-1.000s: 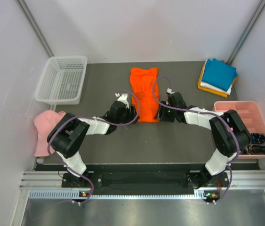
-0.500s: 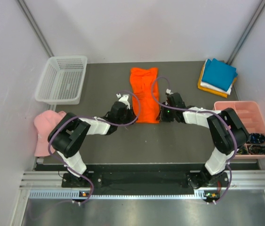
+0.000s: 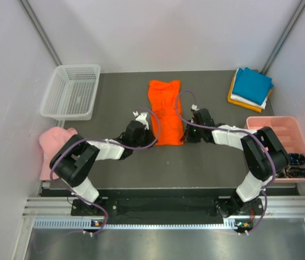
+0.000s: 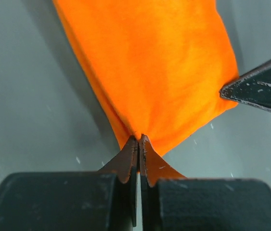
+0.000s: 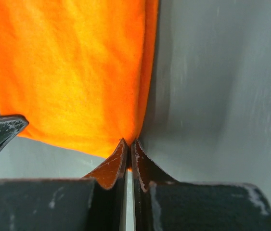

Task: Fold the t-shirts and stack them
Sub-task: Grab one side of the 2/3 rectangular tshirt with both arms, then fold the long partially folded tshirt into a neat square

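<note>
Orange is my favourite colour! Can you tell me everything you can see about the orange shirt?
The orange t-shirt is bright, plain, soft-looking fabric, folded into a long narrow strip with a few wrinkles. It lies flat in the middle of the dark table, running away from the arms. The left arm's jaws are shut on its near left corner, the right arm's jaws on its near right corner.

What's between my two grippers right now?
The near hem of the orange t-shirt spans it; the left gripper and right gripper each pinch one corner. The top view shows it best.
</note>
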Robot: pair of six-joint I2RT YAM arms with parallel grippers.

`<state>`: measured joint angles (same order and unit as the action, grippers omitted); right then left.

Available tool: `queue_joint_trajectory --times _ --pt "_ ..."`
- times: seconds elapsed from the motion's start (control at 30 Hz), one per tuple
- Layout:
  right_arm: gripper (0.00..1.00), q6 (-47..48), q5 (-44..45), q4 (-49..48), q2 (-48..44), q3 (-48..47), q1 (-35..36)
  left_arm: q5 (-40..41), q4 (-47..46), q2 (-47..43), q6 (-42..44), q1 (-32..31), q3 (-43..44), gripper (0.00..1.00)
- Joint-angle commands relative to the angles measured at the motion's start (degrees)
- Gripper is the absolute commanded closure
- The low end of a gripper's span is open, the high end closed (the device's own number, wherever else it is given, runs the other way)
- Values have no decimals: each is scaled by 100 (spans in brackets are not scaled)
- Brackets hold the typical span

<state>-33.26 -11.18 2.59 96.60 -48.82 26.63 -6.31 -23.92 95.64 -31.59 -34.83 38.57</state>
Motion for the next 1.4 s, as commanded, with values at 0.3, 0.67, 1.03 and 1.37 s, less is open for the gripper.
queue_joint_trajectory --times 0.3,0.67,1.03,1.37 --pt "100 -348 124 927 -1607 1137 807 428 572 -1441 -487 -875 -1316 100" --pt "100 -1227 371 1850 -2979 1796 1810 1069 1855 -3242 -1270 -1886 -1958 100" --pt "100 -1430 1100 2956 -4061 1174 2188 1790 3420 -4545 -1210 -2582 -1098 100" --pt "100 -683 2314 2889 -3227 -558 2022 3249 3079 -3641 538 -2389 422 100"
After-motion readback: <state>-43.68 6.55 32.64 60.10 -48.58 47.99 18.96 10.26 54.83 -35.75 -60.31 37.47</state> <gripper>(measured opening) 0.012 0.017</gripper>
